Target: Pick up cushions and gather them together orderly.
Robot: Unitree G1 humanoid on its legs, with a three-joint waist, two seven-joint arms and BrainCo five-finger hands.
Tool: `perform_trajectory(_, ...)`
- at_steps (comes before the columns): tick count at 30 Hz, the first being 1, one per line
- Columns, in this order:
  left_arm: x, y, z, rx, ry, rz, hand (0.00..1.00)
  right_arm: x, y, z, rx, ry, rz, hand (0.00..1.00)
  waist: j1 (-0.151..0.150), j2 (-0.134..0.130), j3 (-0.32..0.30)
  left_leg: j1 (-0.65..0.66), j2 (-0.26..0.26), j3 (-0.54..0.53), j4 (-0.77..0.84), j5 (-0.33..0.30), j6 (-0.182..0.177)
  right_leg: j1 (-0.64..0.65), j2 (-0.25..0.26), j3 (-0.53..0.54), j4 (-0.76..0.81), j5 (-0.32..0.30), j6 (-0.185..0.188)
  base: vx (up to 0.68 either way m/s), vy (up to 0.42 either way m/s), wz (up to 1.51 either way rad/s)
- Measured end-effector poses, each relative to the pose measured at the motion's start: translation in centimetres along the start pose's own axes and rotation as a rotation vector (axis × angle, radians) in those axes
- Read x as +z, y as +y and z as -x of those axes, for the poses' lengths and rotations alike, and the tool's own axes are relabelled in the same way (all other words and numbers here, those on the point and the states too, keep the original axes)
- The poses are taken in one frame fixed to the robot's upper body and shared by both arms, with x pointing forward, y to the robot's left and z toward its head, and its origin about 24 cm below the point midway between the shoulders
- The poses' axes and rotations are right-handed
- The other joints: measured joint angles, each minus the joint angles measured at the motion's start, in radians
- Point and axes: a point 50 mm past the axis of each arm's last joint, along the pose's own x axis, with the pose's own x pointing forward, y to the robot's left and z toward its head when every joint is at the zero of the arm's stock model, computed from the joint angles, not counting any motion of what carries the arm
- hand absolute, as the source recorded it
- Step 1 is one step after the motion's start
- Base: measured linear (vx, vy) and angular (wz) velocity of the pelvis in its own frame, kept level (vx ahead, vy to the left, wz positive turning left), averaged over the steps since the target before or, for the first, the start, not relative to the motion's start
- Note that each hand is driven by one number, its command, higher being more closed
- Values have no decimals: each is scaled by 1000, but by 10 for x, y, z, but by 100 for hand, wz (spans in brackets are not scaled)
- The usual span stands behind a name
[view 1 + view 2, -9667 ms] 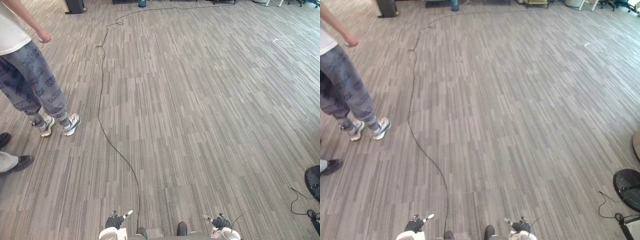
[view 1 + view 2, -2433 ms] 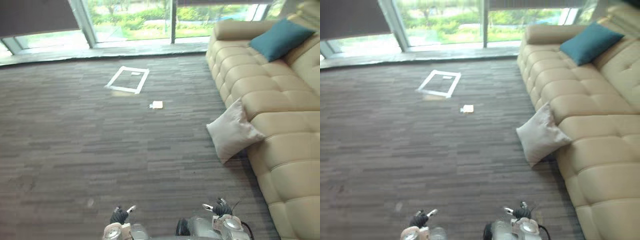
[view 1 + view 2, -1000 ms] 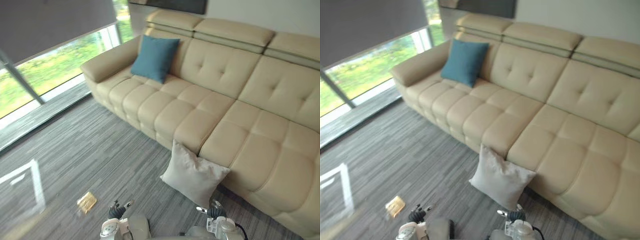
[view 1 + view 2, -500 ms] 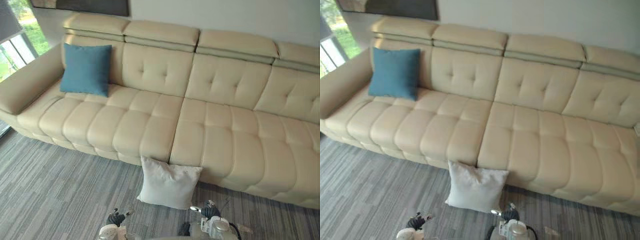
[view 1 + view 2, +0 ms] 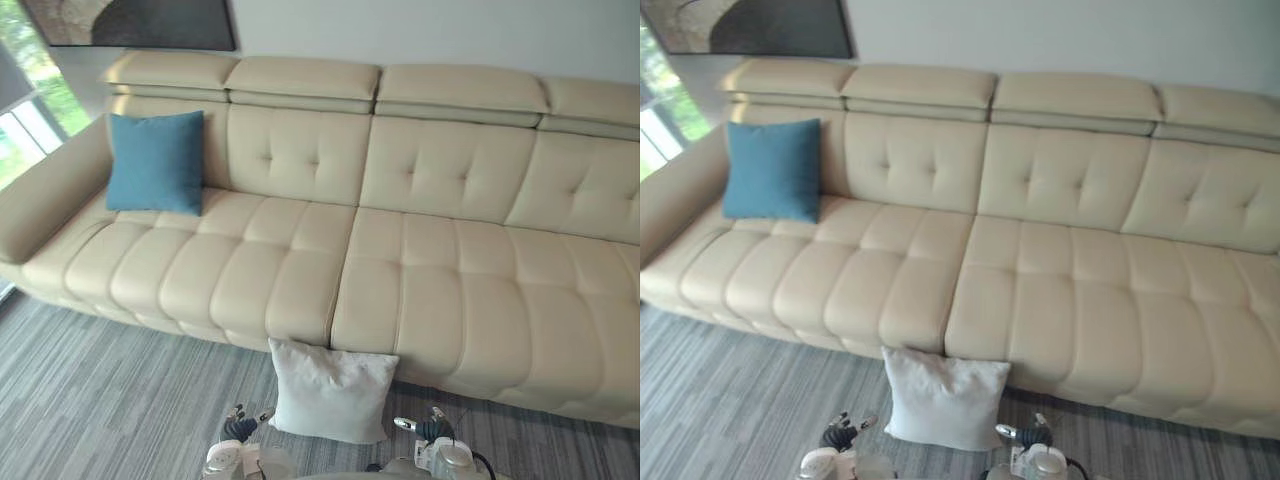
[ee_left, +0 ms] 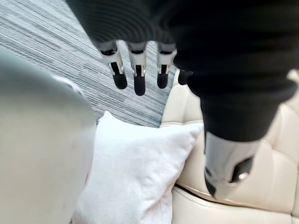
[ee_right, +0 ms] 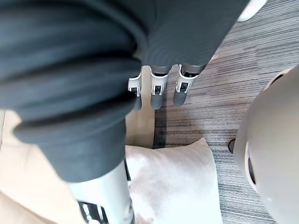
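White cushion [image 5: 330, 392] sits on the carpet [image 5: 90, 390] at your 12 o'clock, close in, propped against the front of the sofa [image 5: 420, 260]. Blue cushion [image 5: 155, 162] is up on the seat at approx. 10 o'clock, leaning on the backrest next to the armrest, well apart from the white one.

Left hand [image 5: 238, 430] hangs low at 7 o'clock and right hand [image 5: 430, 430] at 5 o'clock. Both have fingers straight and slack, w/ nothing held and nothing touched.

Pick-up not yet begun. Risks from here, as I judge them:
- The cushion is soft. Pinch one corner only and it'll likely sag and slip out, so take it w/ both hands, one per side.
- It's only leaning, so a step too close could knock it flat or shove it against the sofa base.
- It's low, so reaching down means a deep bend. Watch balance.
- The carry over to the blue one is long; a loose grip may drop it en route.
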Motion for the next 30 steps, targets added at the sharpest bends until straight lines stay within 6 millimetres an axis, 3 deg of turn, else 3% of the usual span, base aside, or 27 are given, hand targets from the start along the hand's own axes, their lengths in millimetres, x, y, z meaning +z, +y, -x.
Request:
perform_trajectory(1, 1, 3, -1, 6, -1, -5, 0, -4, 2, 1, 5, 14, -3, 0, 0, -17, -9, 10, -6, 24, -6, -5, 10, 1, -2, 20, -29, 19, 10, 101, 125, -29)
perform_trajectory(3, 2, 5, -1, 11, -4, -11, 0, -6, 5, 2, 10, 18, -10, 0, 1, -27, -16, 17, -18, 39, -13, -5, 12, 8, -10, 34, -46, 32, 19, 131, 152, -29)
perform_trajectory(6, -2, 4, -1, 6, 15, -24, 0, -7, 4, 2, -1, 17, -16, 0, -2, -22, -15, 81, -48, 64, -68, 2, 29, 37, -30, 50, -65, 37, 29, 90, 115, -17)
perform_trajectory(10, -2, 2, -1, 7, 15, -28, 0, -5, 1, 2, -10, 10, -36, 0, -1, -13, -11, 82, -50, 69, -79, 3, 30, 33, -32, 51, -54, 32, 36, 37, 18, -3)
perform_trajectory(13, 13, 1, -5, 28, -21, -12, 0, 7, -1, -2, -29, -19, -66, 0, 1, -16, 43, 24, -52, 61, -29, 0, 33, -41, -53, 54, 53, -5, 36, -84, -48, 9)
perform_trajectory(14, 26, -1, -8, 28, -57, -15, 0, 14, -3, -4, -39, -38, -65, 0, 0, -23, 63, -30, -49, 48, 21, -10, 41, -84, -59, 53, 92, -17, 32, -157, -73, 27)
perform_trajectory(15, 44, -9, -11, 20, -111, -10, 0, 30, -9, -8, -60, -76, -71, 0, 1, -9, 111, -125, -41, 30, 111, -30, 43, -165, -61, 52, 156, -31, 27, -166, -70, 23)
perform_trajectory(17, 74, -14, -14, 26, -191, 12, 0, 58, -13, -13, -81, -147, -88, 0, 4, -6, 178, -257, -20, 20, 215, -54, 44, -288, -62, 57, 246, -51, 16, -252, -68, 5)
perform_trajectory(18, 80, -15, -14, 28, -208, 16, 0, 65, -14, -13, -87, -166, -90, 0, 4, -5, 193, -282, -13, 19, 239, -62, 44, -314, -62, 60, 268, -55, 12, -245, -55, -5)
perform_trajectory(20, 113, -14, -15, 45, -296, 45, 0, 93, -18, -14, -105, -253, -120, 0, 2, -11, 245, -404, 3, -8, 343, -93, 40, -425, -63, 64, 357, -86, 2, -235, -36, 1)
perform_trajectory(22, 134, -13, -14, 57, -358, 71, 0, 109, -18, -14, -118, -293, -134, 0, 2, -17, 252, -501, 9, -27, 393, -100, 48, -510, -65, 62, 402, -89, -2, -219, -36, 10)
perform_trajectory(24, 171, -11, -10, 73, -466, 113, 0, 140, -10, -12, -108, -372, -170, 0, 2, -24, 300, -595, 21, -35, 447, -99, 47, -601, -65, 63, 447, -88, -8, -157, -22, -2)
perform_trajectory(25, 178, -11, -9, 76, -485, 127, 0, 147, -8, -11, -102, -388, -181, 0, 1, -26, 309, -619, 23, -36, 460, -98, 47, -624, -66, 64, 459, -85, -13, -126, -5, -6)
perform_trajectory(27, 214, -13, -1, 78, -581, 194, 0, 186, 2, -5, -91, -481, -208, 0, -1, -26, 346, -730, 25, -49, 510, -96, 47, -732, -69, 68, 507, -78, -25, -111, -7, -3)
perform_trajectory(28, 222, -14, 1, 76, -603, 208, 0, 195, 4, -3, -85, -505, -213, 0, -1, -25, 355, -756, 25, -52, 522, -94, 51, -756, -69, 68, 518, -77, -27, -91, -11, 4)
perform_trajectory(30, 253, -20, 10, 57, -674, 245, 0, 233, 16, 9, -53, -608, -248, 0, -3, -27, 369, -873, 25, -60, 566, -84, 51, -871, -79, 66, 566, -80, -31, -77, -27, 8)
